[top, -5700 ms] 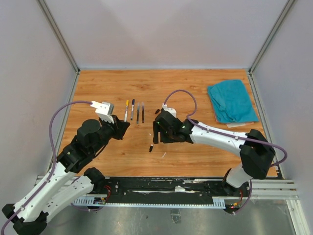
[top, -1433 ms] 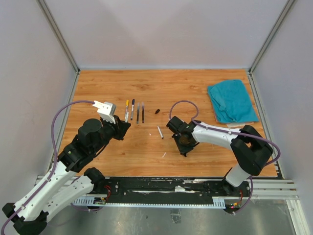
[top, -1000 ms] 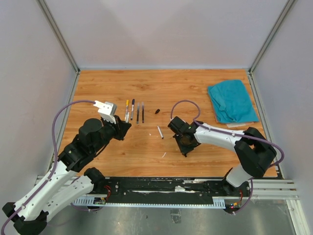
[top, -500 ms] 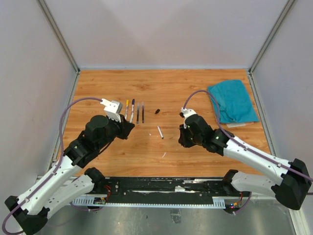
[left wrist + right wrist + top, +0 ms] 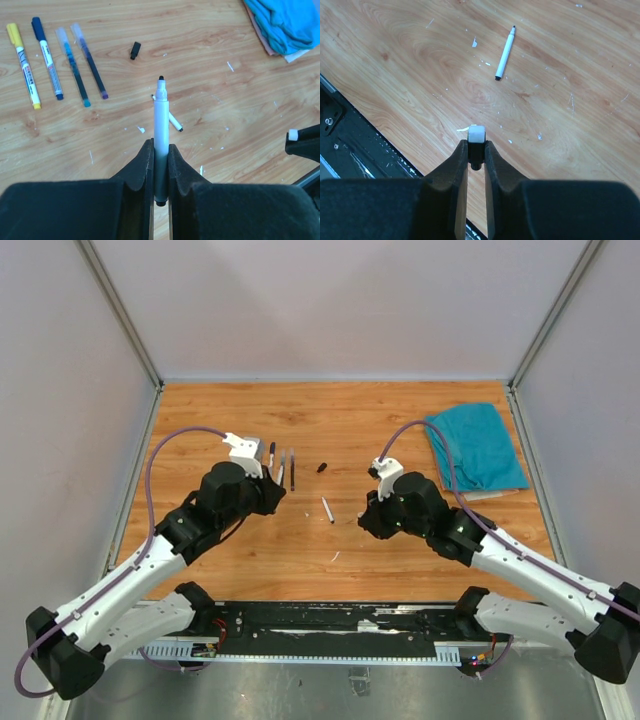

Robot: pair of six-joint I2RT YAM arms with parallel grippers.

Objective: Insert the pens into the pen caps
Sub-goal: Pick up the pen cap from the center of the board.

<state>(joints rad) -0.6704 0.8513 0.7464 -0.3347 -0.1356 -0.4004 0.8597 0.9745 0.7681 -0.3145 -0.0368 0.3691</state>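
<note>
table [image 5: 380, 420] orange wood-grain | cloth [image 5: 475, 445] teal | held pen [image 5: 161, 120] white, black tip | held cap [image 5: 476, 135] white-ended, dark

- Table [image 5: 250, 400]: warm wood-grain top, scuffed, with small pale flecks in the wrist views.
- Walls: plain pale grey panels at back [image 5: 340, 300], left [image 5: 50, 390] and right [image 5: 600, 440].
- Metal posts [image 5: 118, 310] run up the back corners.
- Black rail [image 5: 330, 625] lies along the near edge, grey metal below it.
- Teal cloth [image 5: 475, 445] lies crumpled at the far right.
- Light: even, soft shadows.

No legible text, faint print on yellow-capped pen [image 5: 23, 67], blue-capped pen [image 5: 47, 59], unreadable
</note>
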